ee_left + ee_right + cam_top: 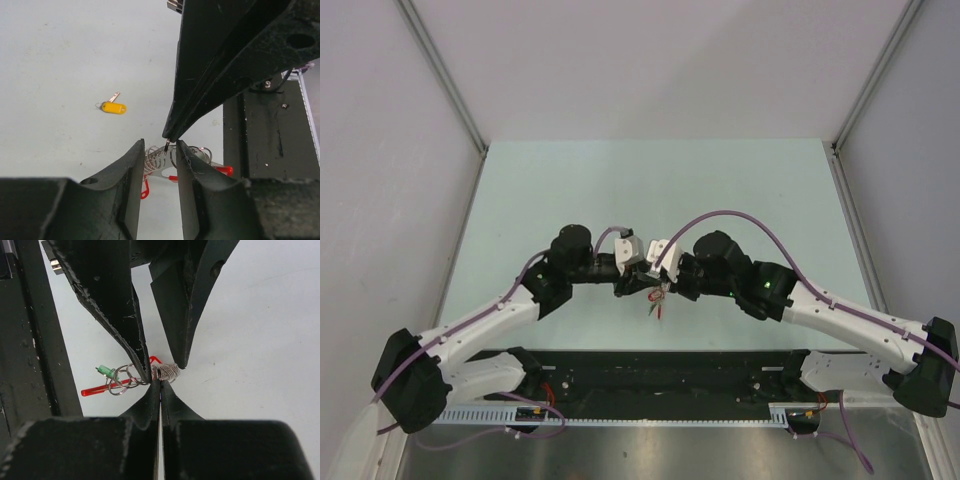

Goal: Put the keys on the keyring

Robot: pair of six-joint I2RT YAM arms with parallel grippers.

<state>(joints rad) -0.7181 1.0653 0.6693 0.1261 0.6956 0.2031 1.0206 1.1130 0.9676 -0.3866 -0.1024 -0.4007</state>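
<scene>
Over the middle of the table my two grippers meet tip to tip. My right gripper is shut on a thin wire loop of the keyring and holds it above the table. The green key and the red key hang from small rings on it. My left gripper is open. Its fingers stand on either side of the keyring's pale ridged part, close against it. The yellow-orange key lies alone on the table.
A black base plate runs along the near edge, in front of the hanging keys. Grey walls and metal posts close in the pale green table on three sides.
</scene>
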